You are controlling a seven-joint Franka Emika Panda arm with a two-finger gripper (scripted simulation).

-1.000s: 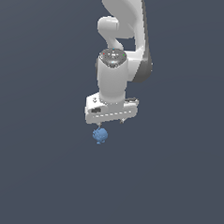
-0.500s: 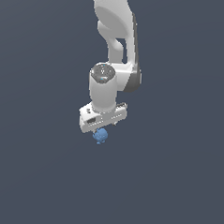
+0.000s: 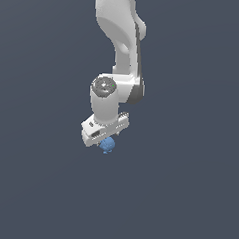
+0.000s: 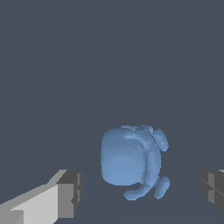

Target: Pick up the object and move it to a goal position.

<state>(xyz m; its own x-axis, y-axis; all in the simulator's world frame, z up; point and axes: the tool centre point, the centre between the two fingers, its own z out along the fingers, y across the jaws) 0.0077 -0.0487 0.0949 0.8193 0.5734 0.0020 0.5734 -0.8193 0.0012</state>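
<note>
The object is a small light-blue bumpy lump lying on the dark floor, just under the white hand in the exterior view. In the wrist view the object sits between my two fingers, with a clear gap on each side. My gripper is open around it and touches it on neither side. One grey fingertip and the other fingertip show at the wrist view's edges; the gripper is empty.
The white arm rises straight up from the hand to the top of the exterior view. A flat dark grey floor surrounds the object; no other thing shows.
The hand has moved down and toward the exterior view's left, closing in over the object. The object has stayed in place.
</note>
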